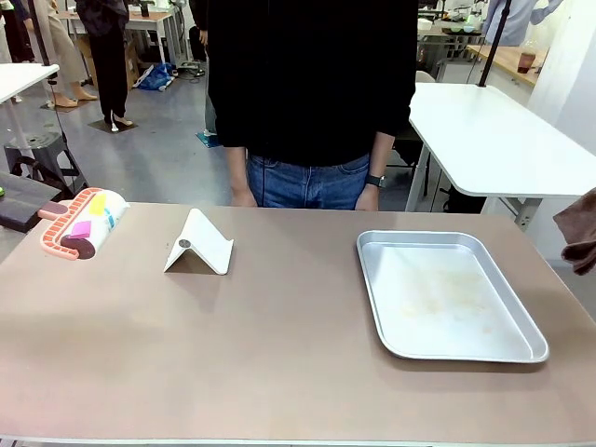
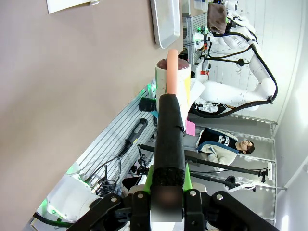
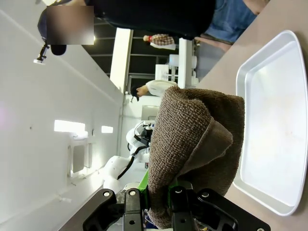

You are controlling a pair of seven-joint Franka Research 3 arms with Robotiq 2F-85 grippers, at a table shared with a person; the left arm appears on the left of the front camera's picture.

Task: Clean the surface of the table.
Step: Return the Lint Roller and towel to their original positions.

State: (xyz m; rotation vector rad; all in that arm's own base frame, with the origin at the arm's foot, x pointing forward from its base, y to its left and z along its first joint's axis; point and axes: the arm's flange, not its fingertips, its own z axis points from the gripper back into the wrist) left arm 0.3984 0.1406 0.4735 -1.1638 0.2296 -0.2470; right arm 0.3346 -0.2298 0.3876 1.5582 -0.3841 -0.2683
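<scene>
Across the front view, the table [image 1: 279,345] is seen stretching from the near edge to the person [image 1: 312,93] standing at its far side, with both of that person's hands resting at the far edge. Above its left end a lint roller [image 1: 82,223] with a black handle and a white roll is held. Left of the middle, a folded white stand [image 1: 198,244] is set upright. To the right, a silver tray [image 1: 447,293] is placed flat, with faint stains on its bottom.

At the right edge of the front view, a brown towel [image 1: 579,231] is seen hanging above the table's edge. From the right wrist, the right gripper [image 3: 161,204] is shown clenched on that towel [image 3: 192,144], with the tray [image 3: 274,120] beyond it.

From the left wrist, the left gripper [image 2: 168,192] is shown clamped on the black handle [image 2: 171,139] of the same roller [image 2: 172,72], held beside the table [image 2: 72,96].
</scene>
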